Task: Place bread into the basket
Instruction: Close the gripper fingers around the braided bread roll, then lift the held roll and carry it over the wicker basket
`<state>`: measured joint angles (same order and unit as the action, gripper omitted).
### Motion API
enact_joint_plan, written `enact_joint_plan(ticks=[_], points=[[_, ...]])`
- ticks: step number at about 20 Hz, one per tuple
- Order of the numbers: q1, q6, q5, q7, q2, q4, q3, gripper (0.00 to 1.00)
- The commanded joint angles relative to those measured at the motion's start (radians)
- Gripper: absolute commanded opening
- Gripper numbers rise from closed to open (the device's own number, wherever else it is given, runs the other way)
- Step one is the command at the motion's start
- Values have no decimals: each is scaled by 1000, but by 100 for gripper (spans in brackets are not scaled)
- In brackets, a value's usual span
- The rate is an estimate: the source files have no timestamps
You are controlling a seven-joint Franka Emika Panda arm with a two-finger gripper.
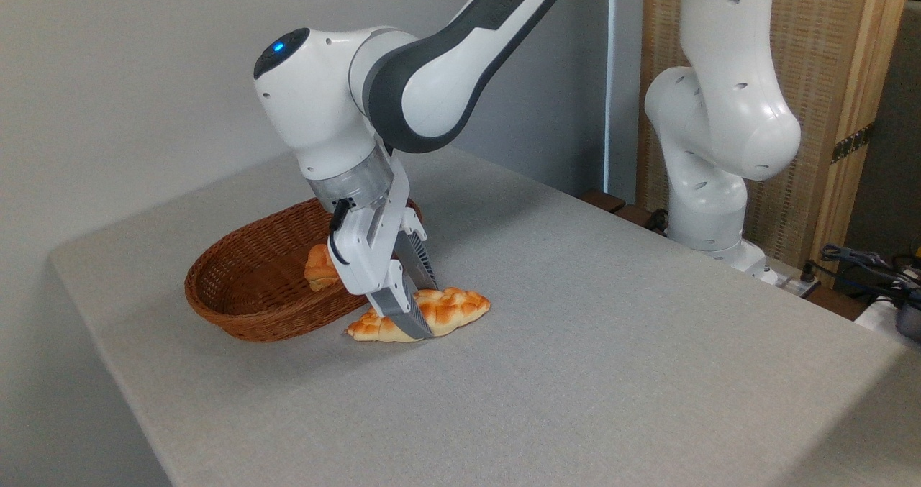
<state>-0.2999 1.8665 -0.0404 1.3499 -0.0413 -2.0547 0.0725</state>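
The bread [453,307], a long braided golden-orange loaf, lies flat on the table just right of the basket [237,314]. My gripper [428,311] reaches down over the loaf's middle, tilted. Its near finger [406,314] covers the loaf's front edge and its far finger [421,267] stands against the back edge, so the jaws straddle the loaf across its width but are not yet closed on it. The loaf still rests on the tabletop. The oval reddish-brown wicker basket sits at the left and is partly hidden behind my hand.
A small round bun [320,267] lies inside the basket. The grey table [611,343] stretches to the right and front. A second white robot arm [719,127] stands at the back right, with cables [863,264] beside it.
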Motion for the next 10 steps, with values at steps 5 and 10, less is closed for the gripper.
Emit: enact_joint_plan(ticks=[5, 10], points=[[2, -3, -3, -55, 30, 28, 18, 62], [8, -33, 42, -141, 34, 131, 27, 63]])
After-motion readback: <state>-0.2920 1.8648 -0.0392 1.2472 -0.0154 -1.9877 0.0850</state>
